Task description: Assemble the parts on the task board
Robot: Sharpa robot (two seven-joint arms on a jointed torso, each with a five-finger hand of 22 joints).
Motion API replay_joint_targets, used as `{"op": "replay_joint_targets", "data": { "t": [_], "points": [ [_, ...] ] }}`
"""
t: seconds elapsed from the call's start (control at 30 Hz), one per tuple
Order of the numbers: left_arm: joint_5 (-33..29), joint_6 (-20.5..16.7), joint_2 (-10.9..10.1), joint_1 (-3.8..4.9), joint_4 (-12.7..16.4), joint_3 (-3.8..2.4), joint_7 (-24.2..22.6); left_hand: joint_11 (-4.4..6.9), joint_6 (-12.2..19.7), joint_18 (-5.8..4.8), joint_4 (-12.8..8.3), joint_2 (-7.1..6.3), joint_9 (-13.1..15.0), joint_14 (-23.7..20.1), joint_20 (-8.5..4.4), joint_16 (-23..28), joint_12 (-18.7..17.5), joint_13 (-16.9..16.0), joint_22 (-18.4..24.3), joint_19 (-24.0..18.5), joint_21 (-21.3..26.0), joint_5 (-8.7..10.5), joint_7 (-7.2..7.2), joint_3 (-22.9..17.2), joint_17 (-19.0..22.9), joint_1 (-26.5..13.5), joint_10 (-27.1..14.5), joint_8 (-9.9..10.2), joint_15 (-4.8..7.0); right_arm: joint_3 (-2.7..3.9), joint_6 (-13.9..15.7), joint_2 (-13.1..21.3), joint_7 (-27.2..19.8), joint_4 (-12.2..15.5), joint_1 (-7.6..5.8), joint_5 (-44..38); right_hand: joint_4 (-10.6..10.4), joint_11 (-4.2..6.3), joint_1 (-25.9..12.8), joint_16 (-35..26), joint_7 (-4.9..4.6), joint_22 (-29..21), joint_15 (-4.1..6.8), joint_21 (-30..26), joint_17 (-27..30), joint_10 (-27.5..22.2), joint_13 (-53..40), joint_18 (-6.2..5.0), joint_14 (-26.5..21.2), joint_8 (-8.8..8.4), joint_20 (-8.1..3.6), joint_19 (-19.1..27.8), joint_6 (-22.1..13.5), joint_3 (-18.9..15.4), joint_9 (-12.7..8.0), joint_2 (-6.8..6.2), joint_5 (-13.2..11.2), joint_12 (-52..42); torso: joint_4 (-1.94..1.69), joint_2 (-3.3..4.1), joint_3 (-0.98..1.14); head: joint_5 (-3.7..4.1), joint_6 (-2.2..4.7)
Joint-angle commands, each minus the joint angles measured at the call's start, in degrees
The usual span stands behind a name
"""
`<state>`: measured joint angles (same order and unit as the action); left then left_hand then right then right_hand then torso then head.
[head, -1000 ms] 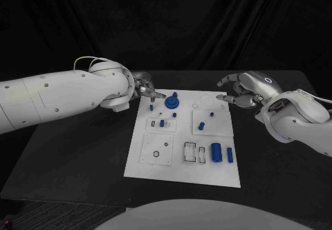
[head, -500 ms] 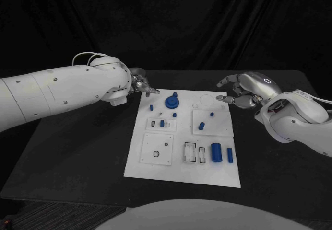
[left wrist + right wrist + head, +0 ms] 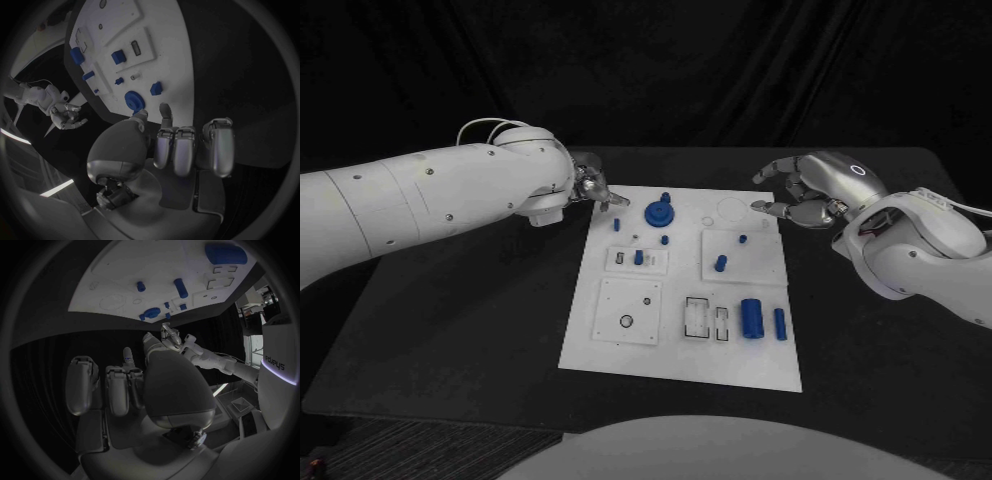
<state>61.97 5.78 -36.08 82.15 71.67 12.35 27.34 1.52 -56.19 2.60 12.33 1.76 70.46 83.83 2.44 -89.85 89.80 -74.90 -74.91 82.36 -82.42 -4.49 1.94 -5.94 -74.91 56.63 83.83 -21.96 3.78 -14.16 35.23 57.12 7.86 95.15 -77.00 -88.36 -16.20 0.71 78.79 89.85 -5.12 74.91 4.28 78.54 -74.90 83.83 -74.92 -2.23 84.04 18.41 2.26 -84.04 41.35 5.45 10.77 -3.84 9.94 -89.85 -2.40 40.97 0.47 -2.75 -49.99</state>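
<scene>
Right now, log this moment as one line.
left hand: empty, at task board far-left corner | right hand: empty, off far-right corner | parts: on board

text: lettering on the robot's body | task board (image 3: pixel 678 330): no readable markings

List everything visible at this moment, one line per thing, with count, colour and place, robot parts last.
table: one, black, under everything.
task board: one, white, middle of the table.
round knobbed part: one, blue, far end of the board.
large cylinder: one, blue, near right of the board.
small parts: several, blue, scattered on the board.
left hand: silver, at the board's far left corner, holding nothing.
right hand: silver, off the board's far right corner, holding nothing.
</scene>
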Motion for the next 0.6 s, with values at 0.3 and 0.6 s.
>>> {"op": "replay_joint_targets", "data": {
  "t": [0.3, 0.6],
  "points": [
    [-0.22, 2.33, 0.13, -0.72, -0.03, -0.05, -0.42, -0.04, 0.45, 0.12, 0.8, 0.26, 0.35, 6.17, 0.2, -0.15, 0.2, -15.1, -9.07, -0.6, 0.4, 0.78, 0.14, 0.82, -15.09, -0.41, 6.17, -0.44, 0.02, 0.04, -0.43, 0.16, 0.7, 0.3, 0.14, -0.18, 0.01, -0.39, 0.24, -0.1, 0.08, 11.5, -0.44, -0.2, -14.83, 6.17, -15.08, -0.46, 5.89, 0.0, 0.28, -0.89, 0.49, -0.24, -0.1, 0.55, 0.09, -0.15, -0.01, 0.03, 0.03, -0.01, -0.01],
    [-0.22, 2.99, 0.14, -0.89, 0.34, -0.05, -0.54, -0.09, 0.5, 0.17, 1.08, 0.27, 0.44, 6.17, 0.25, -0.15, 0.2, -15.1, -8.98, -0.78, 0.58, 0.89, 0.17, 1.08, -15.09, -0.58, 6.17, -0.45, -0.02, 0.04, -0.52, 0.1, 0.76, 0.23, 0.14, -0.18, 0.01, -0.39, 0.26, -0.08, 0.07, 11.49, -0.44, -0.23, -14.85, 6.17, -15.08, -0.46, 5.89, -0.01, 0.28, -0.88, 0.51, -0.25, -0.13, 0.56, 0.17, -0.15, -0.02, 0.0, 0.03, -0.15, -0.01]
  ]
}}
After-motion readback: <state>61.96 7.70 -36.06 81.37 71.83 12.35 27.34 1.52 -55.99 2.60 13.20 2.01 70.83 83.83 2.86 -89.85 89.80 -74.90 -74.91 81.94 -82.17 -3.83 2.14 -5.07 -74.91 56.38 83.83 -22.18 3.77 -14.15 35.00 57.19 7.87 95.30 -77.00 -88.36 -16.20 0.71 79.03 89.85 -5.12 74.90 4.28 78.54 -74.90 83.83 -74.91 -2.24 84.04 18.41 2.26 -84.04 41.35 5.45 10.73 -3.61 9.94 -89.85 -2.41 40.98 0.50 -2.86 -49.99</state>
